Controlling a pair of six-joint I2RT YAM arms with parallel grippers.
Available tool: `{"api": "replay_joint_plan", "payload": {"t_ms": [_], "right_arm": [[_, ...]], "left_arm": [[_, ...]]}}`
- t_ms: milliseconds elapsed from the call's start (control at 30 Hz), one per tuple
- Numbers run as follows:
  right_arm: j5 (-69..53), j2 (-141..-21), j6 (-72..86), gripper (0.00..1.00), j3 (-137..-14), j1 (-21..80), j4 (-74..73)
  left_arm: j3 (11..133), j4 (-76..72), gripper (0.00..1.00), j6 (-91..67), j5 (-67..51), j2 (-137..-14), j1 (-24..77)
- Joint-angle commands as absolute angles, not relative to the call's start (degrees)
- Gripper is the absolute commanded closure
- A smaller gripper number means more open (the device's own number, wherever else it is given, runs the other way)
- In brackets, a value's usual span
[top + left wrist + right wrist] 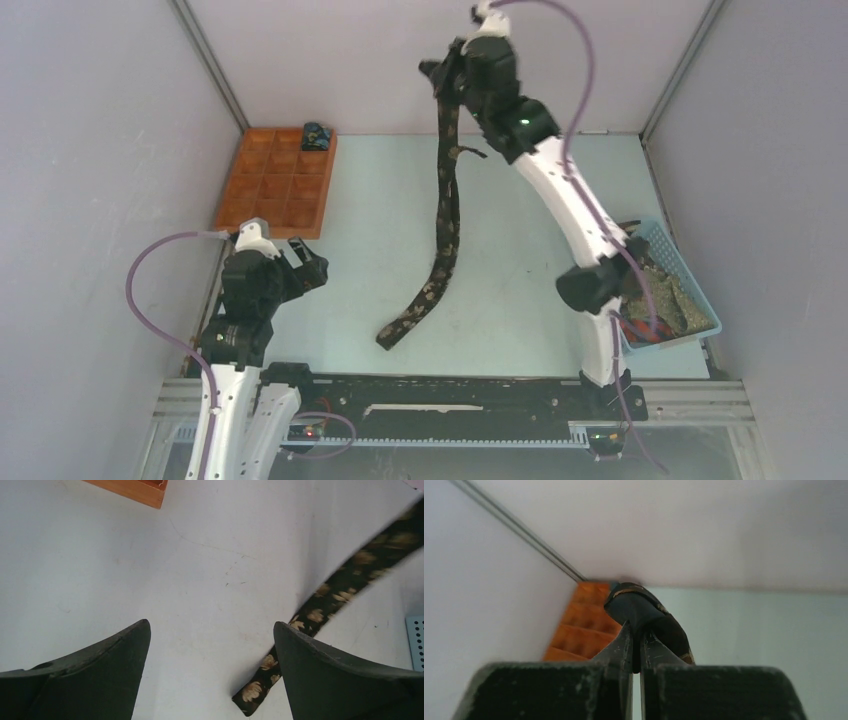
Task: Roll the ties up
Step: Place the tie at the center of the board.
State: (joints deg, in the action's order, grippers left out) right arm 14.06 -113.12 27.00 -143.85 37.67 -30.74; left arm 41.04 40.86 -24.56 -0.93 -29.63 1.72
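A black tie with a tan leaf pattern (445,215) hangs from my right gripper (447,68), which is raised high at the back and shut on its upper end (639,607). The tie's lower end trails on the table (400,325). In the left wrist view that end (260,687) lies just beside my right-hand finger (320,675). My left gripper (308,262) hovers open at the near left, nothing between its fingers. A small dark rolled tie (317,134) sits in the back right compartment of the orange tray (270,205). More ties (665,300) fill the blue basket.
The orange compartment tray stands at the back left, its corner visible in the left wrist view (145,492). The blue mesh basket (690,270) sits at the right edge beside the right arm. Grey walls close in the table on three sides.
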Motion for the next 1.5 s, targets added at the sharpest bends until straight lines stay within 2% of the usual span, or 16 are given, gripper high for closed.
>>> {"api": "replay_joint_plan", "payload": {"t_ms": [0,300,567,600,667,700,767,800,933,1000,1233,1367,1467], "right_arm": [[9.91,-125.36,33.02,1.0,-142.69,34.75,-35.85],[3.02,-137.81,36.25,1.0,-142.73,36.06,-31.7],[1.18,-143.9,37.38,0.98,-142.73,42.79,-24.9],[0.93,-144.69,37.32,0.89,-142.86,43.67,-23.88],[-0.21,-145.86,37.35,0.55,-143.06,44.9,-23.4],[-2.01,-146.08,37.39,0.43,-143.04,45.38,-23.34],[-5.63,-145.71,37.06,0.28,-143.0,45.9,-23.96],[-7.2,-145.04,36.59,0.25,-142.88,46.06,-24.76],[-8.32,-138.78,32.32,0.24,-140.21,46.29,-29.44],[-6.66,-132.45,30.63,0.24,-134.4,46.1,-31.28],[4.63,-111.1,33.0,0.23,-105.55,45.52,-34.55],[8.07,-101.15,37.77,0.23,-87.61,44.89,-32.32],[9.1,-97.79,40.53,0.24,-80.94,43.99,-34.36]], "left_arm": [[40.78,39.59,0.0,-25.2,-0.18,-30.7,1.83],[40.87,39.55,0.0,-25.21,-0.18,-32.09,1.76],[40.96,39.68,0.0,-25.21,-0.18,-32.87,1.76],[40.96,39.65,0.0,-25.21,1.01,-32.87,1.76],[40.96,39.72,0.0,-25.18,1.64,-32.87,1.76],[40.96,39.74,0.0,-25.27,1.81,-32.87,1.76],[40.96,39.73,0.0,-25.3,2.06,-32.79,1.76],[40.93,39.73,0.0,-25.3,2.13,-32.71,1.76],[40.85,39.44,0.0,-25.15,1.62,-32.89,1.76],[41.07,38.8,0.0,-24.42,0.49,-33.67,1.76],[44.38,41.09,0.0,-24.25,-0.94,-37.37,1.76],[42.94,37.31,0.0,-27.24,-7.12,-37.98,2.31],[43.94,35.0,0.0,-29.08,-4.58,-42.18,8.71]]}}
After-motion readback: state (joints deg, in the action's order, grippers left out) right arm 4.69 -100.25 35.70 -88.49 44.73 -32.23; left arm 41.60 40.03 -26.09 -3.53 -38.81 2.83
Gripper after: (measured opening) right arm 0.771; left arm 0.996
